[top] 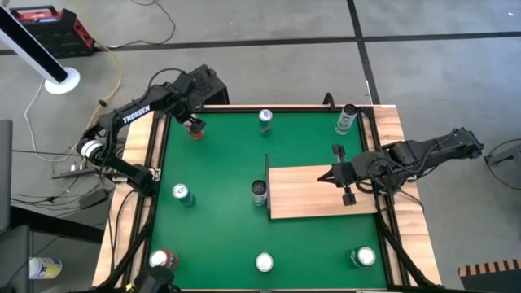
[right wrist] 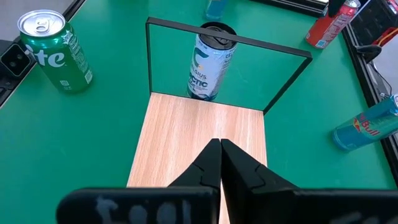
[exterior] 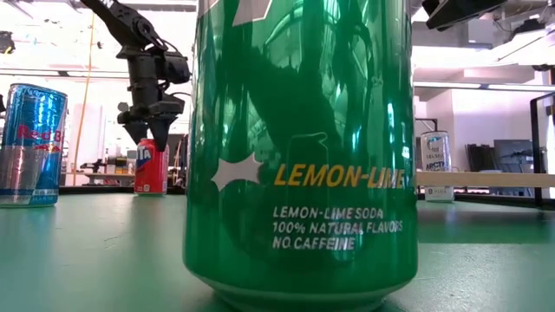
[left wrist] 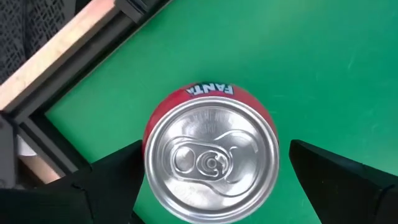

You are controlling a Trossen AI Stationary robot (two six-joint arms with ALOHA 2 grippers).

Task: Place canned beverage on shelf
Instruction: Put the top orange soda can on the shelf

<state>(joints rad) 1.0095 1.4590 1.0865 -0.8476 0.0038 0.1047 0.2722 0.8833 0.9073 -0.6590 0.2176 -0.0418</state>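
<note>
My left gripper hangs directly above a red Fanta can that stands upright near the far-left corner of the green tabletop. From my wrist I look straight down on its silver lid, so its long axis runs vertical, in line with my approach. My fingers are spread wide, one on each side of the can and clear of its wall, holding nothing. I judge that the next move is a straight drop and a squeeze around the can's body.

The can looks whole and undented, with the tab closed and the brand name showing along its red shoulder. In the low view it sits just under my fingertips, beside a Red Bull can.

The shelf, a light wooden board with a thin dark upright frame at its end, lies well apart to the right. My right gripper waits over it with fingers pressed together, empty. A Celsius can stands just beyond the frame.
</note>
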